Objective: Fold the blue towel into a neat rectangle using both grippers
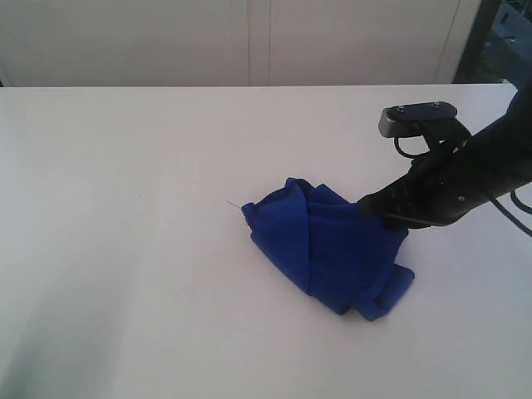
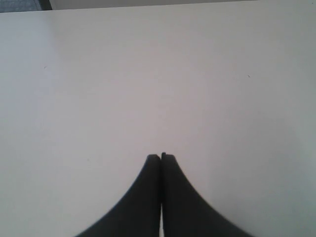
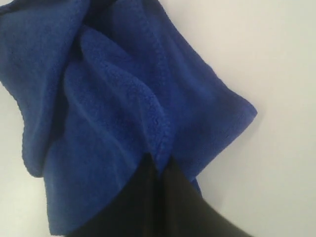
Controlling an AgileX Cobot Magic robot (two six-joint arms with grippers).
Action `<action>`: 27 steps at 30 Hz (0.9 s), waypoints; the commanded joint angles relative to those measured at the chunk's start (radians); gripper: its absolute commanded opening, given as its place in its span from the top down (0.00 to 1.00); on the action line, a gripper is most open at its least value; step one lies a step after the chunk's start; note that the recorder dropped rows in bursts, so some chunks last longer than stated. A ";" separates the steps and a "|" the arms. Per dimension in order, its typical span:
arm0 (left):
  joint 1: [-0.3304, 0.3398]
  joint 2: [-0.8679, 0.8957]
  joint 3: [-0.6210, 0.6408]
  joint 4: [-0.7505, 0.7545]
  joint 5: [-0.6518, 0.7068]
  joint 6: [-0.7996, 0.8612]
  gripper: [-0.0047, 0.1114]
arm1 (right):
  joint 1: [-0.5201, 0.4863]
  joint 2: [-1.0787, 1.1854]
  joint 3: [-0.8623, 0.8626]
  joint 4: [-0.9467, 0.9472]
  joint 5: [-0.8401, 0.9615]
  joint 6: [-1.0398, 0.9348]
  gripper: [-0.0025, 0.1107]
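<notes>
The blue towel lies crumpled in a heap on the white table, right of the middle, with a thin loose thread at its left corner. My right gripper reaches in from the right and is shut on a raised fold at the heap's upper right edge. In the right wrist view the towel fills most of the picture and a hemmed ridge runs down between the closed tips of the right gripper. My left gripper is shut with nothing in it, over bare table; it is out of the exterior view.
The table's far edge meets a pale wall. The right arm's grey wrist block and black cables stand above the towel's right side.
</notes>
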 commanded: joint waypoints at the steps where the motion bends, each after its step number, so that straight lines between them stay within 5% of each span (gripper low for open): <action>1: 0.000 -0.003 0.005 -0.009 0.000 -0.005 0.96 | 0.001 0.001 -0.006 -0.002 -0.009 0.008 0.98; 27: 0.000 -0.003 0.005 -0.009 0.000 -0.005 0.96 | 0.001 -0.001 -0.055 -0.145 0.074 0.175 0.98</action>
